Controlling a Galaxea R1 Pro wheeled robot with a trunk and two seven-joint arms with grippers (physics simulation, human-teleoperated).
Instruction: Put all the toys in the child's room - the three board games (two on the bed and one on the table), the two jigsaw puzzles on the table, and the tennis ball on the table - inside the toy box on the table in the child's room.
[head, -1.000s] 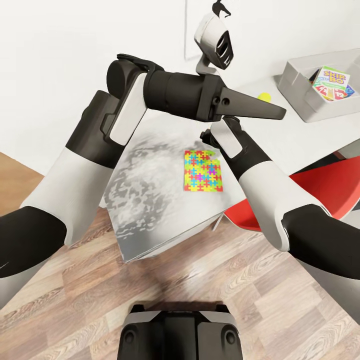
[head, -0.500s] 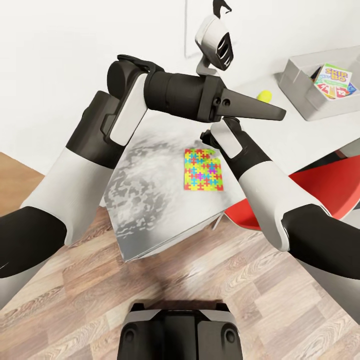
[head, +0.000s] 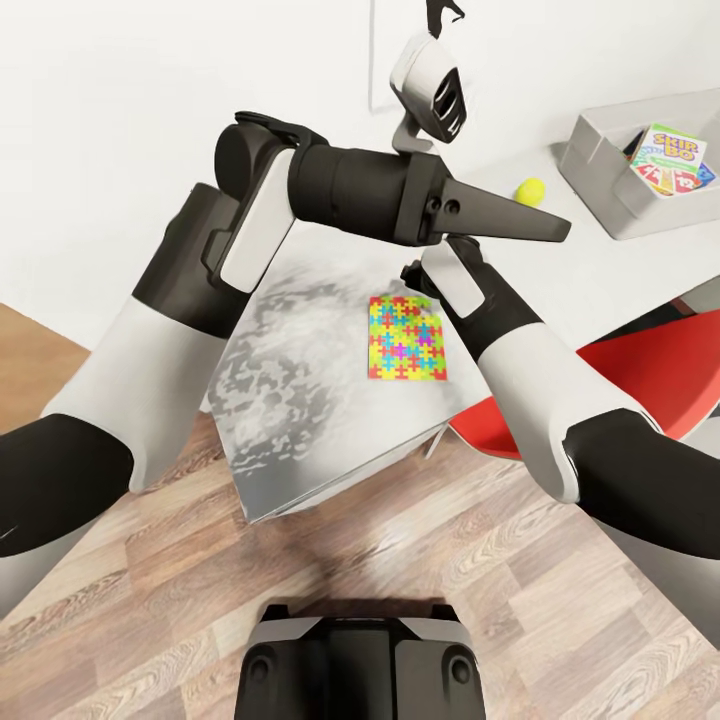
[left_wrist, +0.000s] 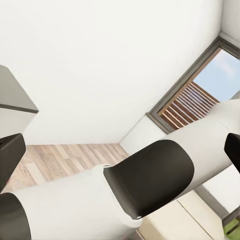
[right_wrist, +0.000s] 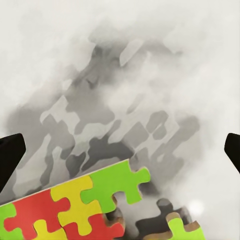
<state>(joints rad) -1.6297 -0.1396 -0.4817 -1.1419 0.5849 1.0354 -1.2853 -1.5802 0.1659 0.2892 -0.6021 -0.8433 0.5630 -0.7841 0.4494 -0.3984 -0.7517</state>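
- Light grey sloped-side toy box (head: 610, 190) at the table's (head: 590, 280) far right holds the green-and-red SKIP-BO game box (head: 672, 160).
- Multicoloured jigsaw mat (head: 406, 338) flat mid-table, long axis running away from the robot.
- Yellow-green tennis ball (head: 530, 189) beside the box.
- Right end effector (right_wrist: 120, 150) spread wide above the mat; left: can't tell.

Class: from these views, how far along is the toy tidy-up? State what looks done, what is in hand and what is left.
Done: the SKIP-BO game lies in the toy box. In hand: nothing gripped; the right wrist view looks down on a jigsaw puzzle on the table. Left: that puzzle and the tennis ball, both outside the box.
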